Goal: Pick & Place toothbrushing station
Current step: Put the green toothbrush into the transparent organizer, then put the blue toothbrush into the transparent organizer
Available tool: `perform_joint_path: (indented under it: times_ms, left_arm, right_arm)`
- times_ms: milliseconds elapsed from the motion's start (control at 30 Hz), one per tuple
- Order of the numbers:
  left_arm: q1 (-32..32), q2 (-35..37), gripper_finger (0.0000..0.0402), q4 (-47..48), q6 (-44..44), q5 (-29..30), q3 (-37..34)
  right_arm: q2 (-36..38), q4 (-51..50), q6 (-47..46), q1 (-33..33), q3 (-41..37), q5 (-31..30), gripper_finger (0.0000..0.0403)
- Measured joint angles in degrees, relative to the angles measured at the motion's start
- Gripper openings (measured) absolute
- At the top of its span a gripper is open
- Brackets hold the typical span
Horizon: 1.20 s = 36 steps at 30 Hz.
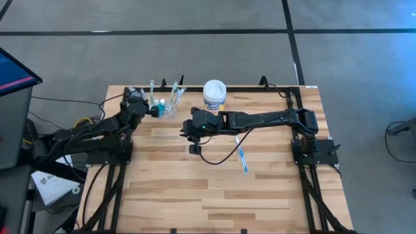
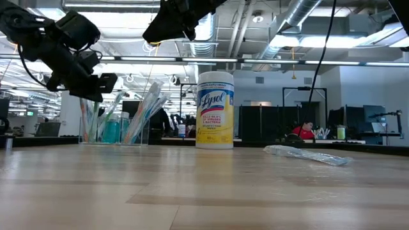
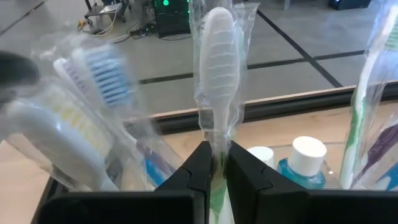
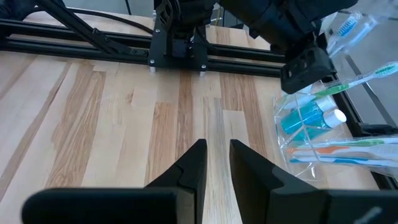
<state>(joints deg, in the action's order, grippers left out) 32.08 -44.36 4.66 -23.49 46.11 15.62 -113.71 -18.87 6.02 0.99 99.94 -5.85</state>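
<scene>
A clear plastic cup (image 1: 168,103) stands near the table's far left, holding wrapped toothbrushes (image 2: 144,108) and small teal bottles with white caps. My left gripper (image 1: 156,110) is at the cup, shut on a wrapped toothbrush (image 3: 217,56) with a white head. Another wrapped toothbrush (image 1: 242,156) lies flat on the table to the right of the middle. My right gripper (image 4: 217,160) hangs above the table's middle, pointing toward the left edge, a narrow gap between its fingers and nothing in it. My left gripper pinches the wrapped toothbrush between its two fingers just below the head, on the neck (image 3: 216,144). The fingers come from the table's left, slanting slightly down, across the brush. The brush stands upright with its head above the fingers. Its lower end is hidden behind them.
A round tub (image 1: 214,94) with a white lid and yellow label stands at the far edge, right of the cup. The right arm (image 1: 260,119) stretches over the table from the right. Black frame rails (image 1: 286,91) run along the edges. Bare wood lies toward the near edge.
</scene>
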Motion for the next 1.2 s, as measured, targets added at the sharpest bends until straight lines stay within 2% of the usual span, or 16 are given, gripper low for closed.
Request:
perform_joint_path:
  times_ms: [333, 1200]
  left_arm:
    - [0.00, 0.07, 0.0027, -4.06, -1.12, -0.70, -3.17]
    - [-0.28, 0.15, 0.0144, -4.39, 0.79, -1.66, -3.33]
  right_arm:
    - [0.00, 0.02, 0.00, -0.02, 0.00, 0.00, 0.0060]
    - [0.00, 0.02, -0.01, -0.01, 0.01, 0.00, 0.0060]
